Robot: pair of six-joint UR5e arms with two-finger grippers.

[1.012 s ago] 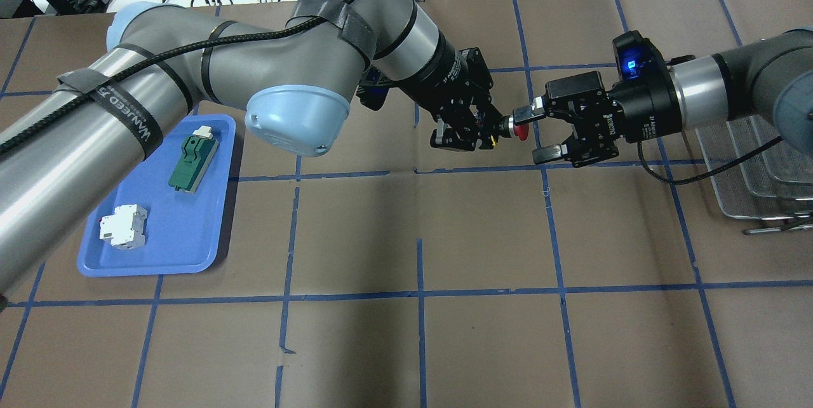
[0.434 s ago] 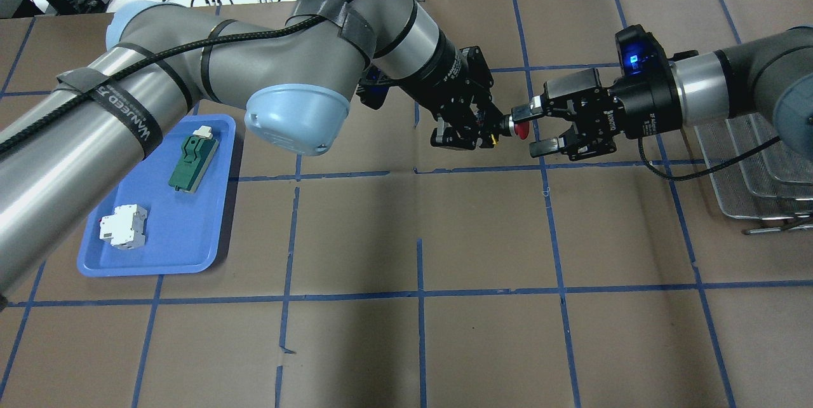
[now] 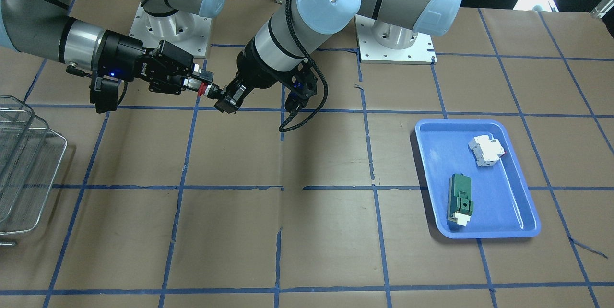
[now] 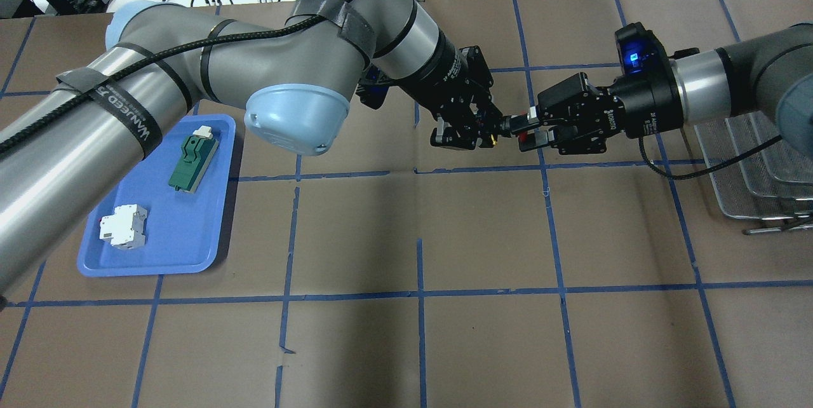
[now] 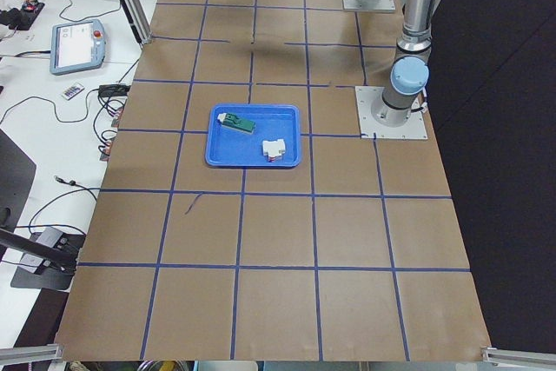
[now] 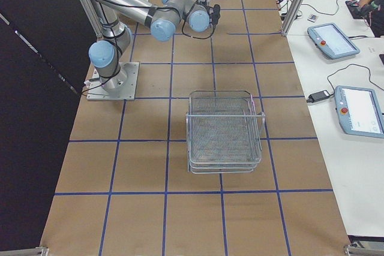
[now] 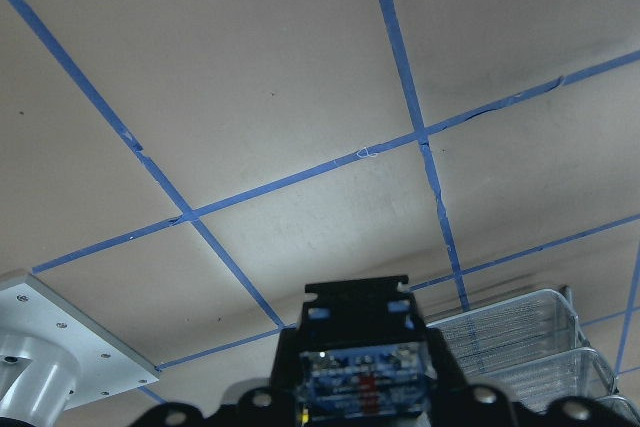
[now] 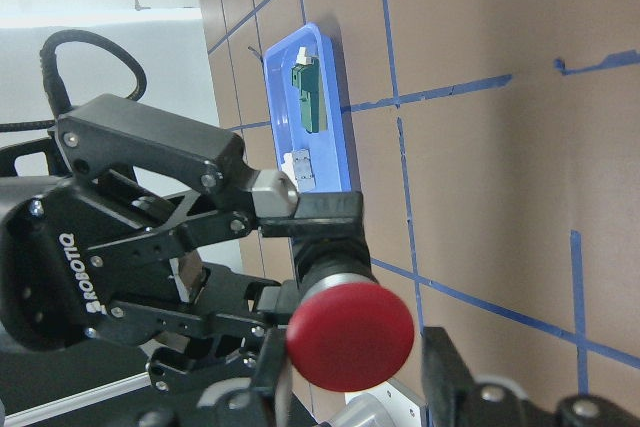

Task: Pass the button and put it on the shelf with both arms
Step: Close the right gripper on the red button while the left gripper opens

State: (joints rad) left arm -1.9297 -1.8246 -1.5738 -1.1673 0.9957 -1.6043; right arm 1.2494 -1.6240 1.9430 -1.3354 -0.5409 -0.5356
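Right gripper (image 4: 528, 130), black two-finger, is closed down narrow on the cap of the small push-button switch with a red mushroom cap and dark blocky body (image 8: 350, 335). In the right wrist view its fingers sit at either side of the cap rim, touching or as good as. Left gripper (image 4: 492, 129), same type, pinches the button's dark body from the opposite end, so both grippers have the button at once. It is in mid-air over the brown paper worktop with blue tape grid (image 4: 483, 236), well apart from the silver wire-mesh tiered shelf (image 4: 737, 201) on the robot's right. My read: the button is light, rigid hard plastic. The cap is smooth and domed, so a rim pinch could slip or twist. The flat body faces would grip better, but the left gripper occupies them. Squeeze across the cap, not along its axis, since it may depress. The blue plastic tray (image 4: 190, 255) with white breaker (image 4: 122, 226) and green block (image 4: 194, 162) sits far left, out of play. Versus a second earlier: the right gripper's jaws were wide open around the cap and are now closed on it. The left gripper and button are essentially unmoved.
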